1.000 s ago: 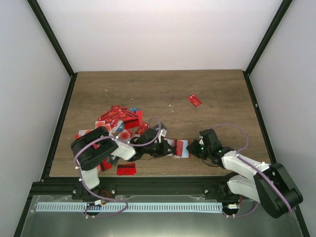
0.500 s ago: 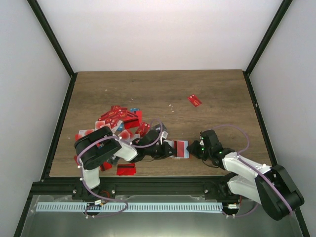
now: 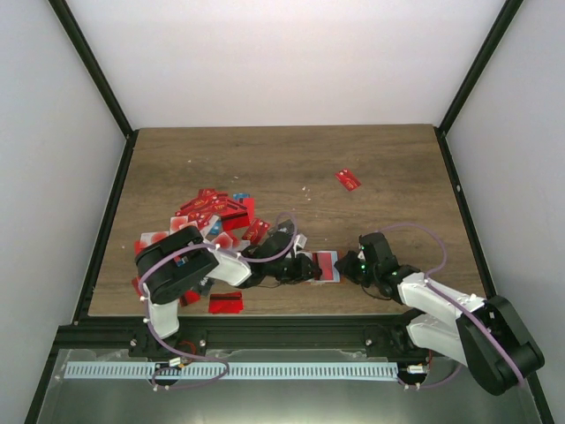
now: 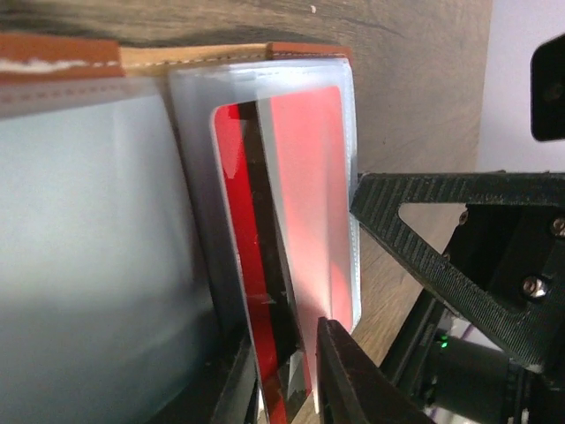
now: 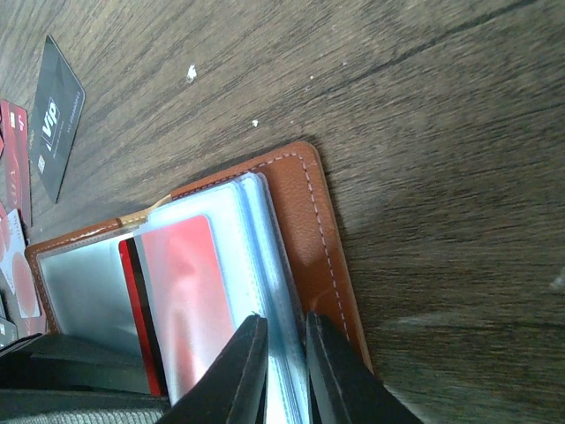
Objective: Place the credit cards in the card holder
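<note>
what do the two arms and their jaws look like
Both the left arm and the right arm have white links between bulky black joints, with a purple cable looping along each. A small green light glows near the right wrist. The jaws are black ribbed plastic; one has a triangular cut-out and screws.

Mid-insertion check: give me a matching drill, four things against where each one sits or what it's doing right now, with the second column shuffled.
1. red plastic card with black stripe
2. black rectangular VIP card
3. farthest red card
4. right gripper

A. alone on the wooden table, well away from the card pile
B. shut on the clear plastic sleeves
C. partly inside a sleeve of the orange-brown leather card holder
D. flat on wood near the holder, apart from it

Pairs: 1-C, 2-D, 3-A, 4-B
</note>
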Robot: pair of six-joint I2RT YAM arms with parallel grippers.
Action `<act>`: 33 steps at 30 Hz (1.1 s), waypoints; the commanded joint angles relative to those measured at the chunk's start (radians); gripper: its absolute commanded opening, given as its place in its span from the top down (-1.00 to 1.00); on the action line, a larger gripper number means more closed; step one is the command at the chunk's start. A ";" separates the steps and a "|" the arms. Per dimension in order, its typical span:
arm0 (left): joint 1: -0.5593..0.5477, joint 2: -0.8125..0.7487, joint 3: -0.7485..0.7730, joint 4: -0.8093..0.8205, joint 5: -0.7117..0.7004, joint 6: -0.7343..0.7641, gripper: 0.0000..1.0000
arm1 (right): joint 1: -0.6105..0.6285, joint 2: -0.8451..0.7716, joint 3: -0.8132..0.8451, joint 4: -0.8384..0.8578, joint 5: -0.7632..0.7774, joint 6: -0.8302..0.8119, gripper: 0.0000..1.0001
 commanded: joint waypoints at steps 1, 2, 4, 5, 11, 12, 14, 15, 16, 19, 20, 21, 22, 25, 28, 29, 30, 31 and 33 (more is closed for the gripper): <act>-0.016 -0.013 0.029 -0.102 -0.062 0.069 0.50 | 0.017 0.000 -0.022 -0.053 -0.034 0.007 0.70; -0.015 -0.021 0.032 -0.127 -0.072 0.081 0.46 | 0.017 -0.002 -0.022 -0.053 -0.035 0.006 0.70; -0.016 -0.039 0.041 -0.178 -0.097 0.108 0.39 | 0.017 -0.004 -0.022 -0.054 -0.033 0.003 0.70; -0.016 -0.047 0.046 -0.203 -0.111 0.122 0.37 | 0.017 -0.004 -0.022 -0.056 -0.033 0.002 0.70; -0.015 -0.073 0.097 -0.361 -0.174 0.198 0.31 | 0.017 -0.011 -0.015 -0.064 -0.030 -0.005 0.71; -0.015 -0.076 0.103 -0.379 -0.181 0.207 0.31 | 0.017 -0.012 -0.014 -0.065 -0.030 -0.006 0.71; -0.015 -0.079 0.119 -0.411 -0.196 0.222 0.30 | 0.017 -0.015 -0.010 -0.068 -0.032 -0.007 0.71; -0.017 -0.078 0.126 -0.425 -0.200 0.229 0.29 | 0.017 -0.015 -0.009 -0.069 -0.031 -0.008 0.71; -0.017 -0.078 0.133 -0.435 -0.203 0.237 0.27 | 0.017 -0.014 -0.008 -0.070 -0.028 -0.008 0.71; -0.017 -0.068 0.150 -0.463 -0.211 0.261 0.24 | 0.017 -0.013 -0.006 -0.068 -0.028 -0.008 0.71; -0.018 -0.065 0.158 -0.471 -0.212 0.269 0.24 | 0.017 -0.011 -0.005 -0.069 -0.029 -0.008 0.71; -0.020 -0.059 0.165 -0.480 -0.216 0.277 0.24 | 0.017 -0.009 -0.004 -0.067 -0.029 -0.007 0.71; -0.020 -0.055 0.173 -0.490 -0.218 0.285 0.23 | 0.017 -0.008 -0.004 -0.067 -0.030 -0.007 0.71; -0.026 -0.043 0.197 -0.526 -0.237 0.308 0.22 | 0.017 -0.009 0.000 -0.070 -0.031 -0.010 0.70; -0.031 -0.037 0.214 -0.559 -0.260 0.323 0.23 | 0.017 -0.018 0.010 -0.095 -0.012 -0.019 0.71; -0.032 -0.038 0.218 -0.567 -0.267 0.326 0.23 | 0.018 -0.024 0.013 -0.105 -0.003 -0.021 0.71; -0.033 -0.039 0.219 -0.573 -0.273 0.329 0.23 | 0.017 -0.030 0.016 -0.114 0.005 -0.026 0.71; -0.033 -0.040 0.220 -0.580 -0.280 0.331 0.24 | 0.017 -0.035 0.019 -0.124 0.012 -0.029 0.71; -0.034 -0.042 0.223 -0.588 -0.292 0.337 0.26 | 0.017 -0.043 0.030 -0.148 0.023 -0.038 0.71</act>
